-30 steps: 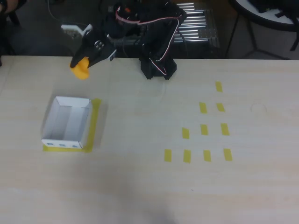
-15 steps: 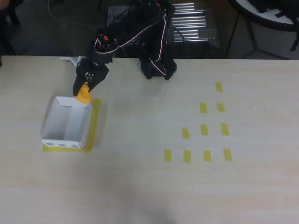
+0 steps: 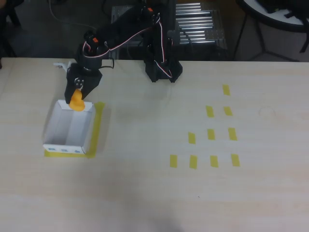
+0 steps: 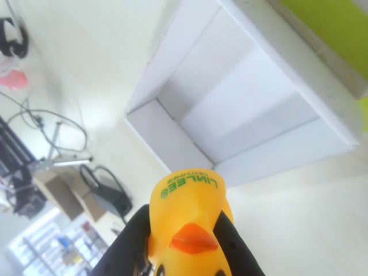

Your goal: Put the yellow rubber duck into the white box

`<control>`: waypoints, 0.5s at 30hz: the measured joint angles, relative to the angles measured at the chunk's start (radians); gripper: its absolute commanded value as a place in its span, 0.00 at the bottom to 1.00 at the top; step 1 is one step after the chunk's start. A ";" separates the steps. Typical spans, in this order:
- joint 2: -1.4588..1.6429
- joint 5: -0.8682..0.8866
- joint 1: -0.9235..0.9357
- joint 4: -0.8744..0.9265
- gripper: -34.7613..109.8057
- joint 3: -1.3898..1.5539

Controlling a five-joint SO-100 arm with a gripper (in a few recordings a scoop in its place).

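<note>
Carrying stage of a pick-and-place task. The gripper (image 3: pixel 77 96) is clenched on the yellow rubber duck (image 3: pixel 76 102), which hangs above the table (image 3: pixel 154 193) at the far rim of the white box (image 3: pixel 68 129) in the overhead view. In the wrist view the duck (image 4: pixel 187 227) sits squeezed between the two black fingers (image 4: pixel 233 244), its orange beak toward the camera and green lettering on its body, while the box (image 4: pixel 253 98) lies open and empty ahead of it. The box rests on a strip of yellow tape (image 3: pixel 98 128), with small blue marks along its near outer wall. A group of short yellow tape rectangles (image 3: pixel 211 134) lies well apart to the right in the overhead view, and the arm's black base (image 3: pixel 163 70) stands at the table's far edge. Judged from these positions, the pick-up and most of the transfer are complete. What remains is to bring the duck fully over the box's interior, release it, and withdraw; a release at the present point risks the duck striking the rim and falling outside.
</note>
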 measured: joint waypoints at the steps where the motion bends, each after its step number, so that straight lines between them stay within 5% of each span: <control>1: -0.021 0.017 0.009 0.000 0.24 -0.018; 15: -0.348 0.091 0.078 0.023 0.24 -0.296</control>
